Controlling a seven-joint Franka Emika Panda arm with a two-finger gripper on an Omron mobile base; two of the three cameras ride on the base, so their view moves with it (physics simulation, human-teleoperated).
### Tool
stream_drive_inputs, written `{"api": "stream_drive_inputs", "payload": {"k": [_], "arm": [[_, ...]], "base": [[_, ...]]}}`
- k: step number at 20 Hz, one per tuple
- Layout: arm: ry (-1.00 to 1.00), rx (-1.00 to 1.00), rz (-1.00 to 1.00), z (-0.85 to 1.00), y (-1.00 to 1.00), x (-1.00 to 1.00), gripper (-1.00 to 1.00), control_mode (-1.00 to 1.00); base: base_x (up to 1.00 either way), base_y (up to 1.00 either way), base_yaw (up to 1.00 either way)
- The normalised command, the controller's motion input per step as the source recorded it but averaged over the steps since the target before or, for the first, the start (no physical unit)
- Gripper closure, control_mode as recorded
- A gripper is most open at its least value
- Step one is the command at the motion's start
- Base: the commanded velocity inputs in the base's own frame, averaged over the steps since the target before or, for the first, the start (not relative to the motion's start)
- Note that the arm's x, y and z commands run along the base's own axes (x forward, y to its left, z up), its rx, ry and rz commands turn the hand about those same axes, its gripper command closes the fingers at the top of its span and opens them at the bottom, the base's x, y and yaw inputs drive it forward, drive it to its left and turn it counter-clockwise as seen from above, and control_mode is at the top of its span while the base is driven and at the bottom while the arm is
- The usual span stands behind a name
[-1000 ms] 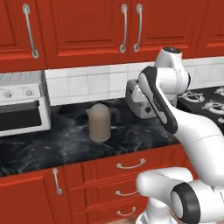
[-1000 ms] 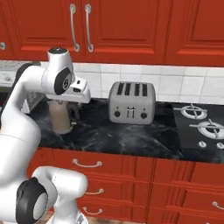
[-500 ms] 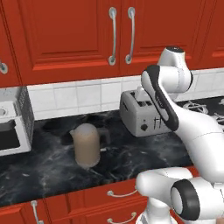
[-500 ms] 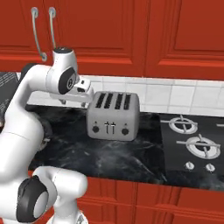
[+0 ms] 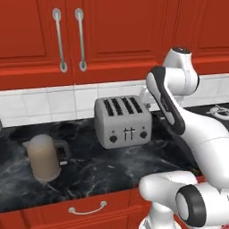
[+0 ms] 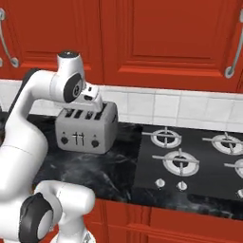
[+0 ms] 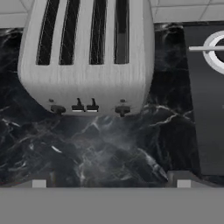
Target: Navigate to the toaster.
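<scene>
Toaster (image 5: 124, 121) is now seen near centre of the counter (image 5: 89, 172), beside the hob (image 6: 190, 161); a second ago it sat off to the side, so the base has been driven across. Kettle (image 5: 43, 157) is left of it. Gripper (image 7: 109, 181) is held above, holding nothing; jaw is open. Navigation is judged nearly done.

Red upper cabinets (image 5: 112, 36) span the wall, fitted with long silver bar handles (image 5: 80, 40) — one more at the far right in the right base view (image 6: 236, 47). Below them runs a white tile backsplash (image 6: 190, 107). The surface (image 5: 98, 167) is black marble with pale veining. A black cooktop (image 6: 190, 163) with ringed burners and small front knobs is set into it at the right. Red drawer fronts (image 5: 85, 209) below carry a curved silver pull — lighting even, no harsh shadows.
</scene>
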Motion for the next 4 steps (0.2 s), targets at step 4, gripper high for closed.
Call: {"api": "stream_drive_inputs", "payload": {"k": [4], "arm": [[0.0, 0.0, 0.0, 0.0, 0.0, 0.0, -1.0, 1.0]], "base": [[0.97, -0.16, 0.09]]}}
